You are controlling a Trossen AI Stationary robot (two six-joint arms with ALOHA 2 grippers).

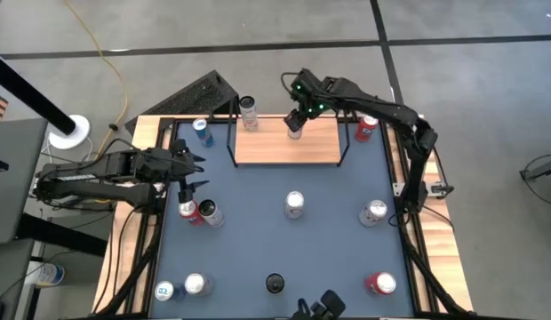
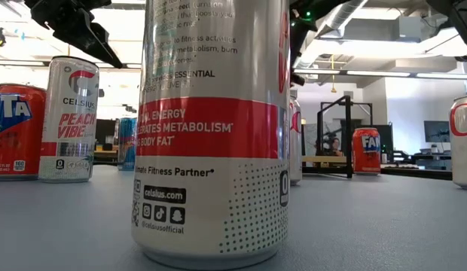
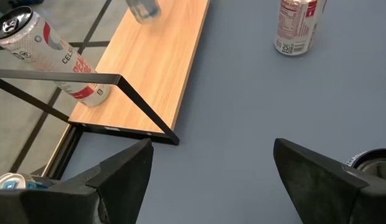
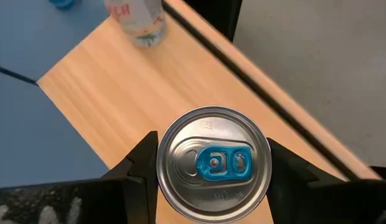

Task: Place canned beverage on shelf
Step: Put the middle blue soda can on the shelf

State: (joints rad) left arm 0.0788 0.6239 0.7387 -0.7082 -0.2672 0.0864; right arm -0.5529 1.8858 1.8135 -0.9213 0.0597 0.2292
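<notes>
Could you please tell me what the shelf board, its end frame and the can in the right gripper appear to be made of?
The shelf board looks like light wood or wood laminate: pale, matte, with fine straight grain. Its end frame seems to be thin black metal rod, with a slight sheen. The can in the right gripper looks like aluminium: brushed silver lid, blue pull tab.

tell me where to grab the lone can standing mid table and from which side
Take the centre can around its round side wall, just under the rim, coming straight down from above with the fingers on opposite sides. It stands upright with bare mat all round, so nothing blocks the way. The open left tool looks nearer; the right tool is on a can.
</notes>
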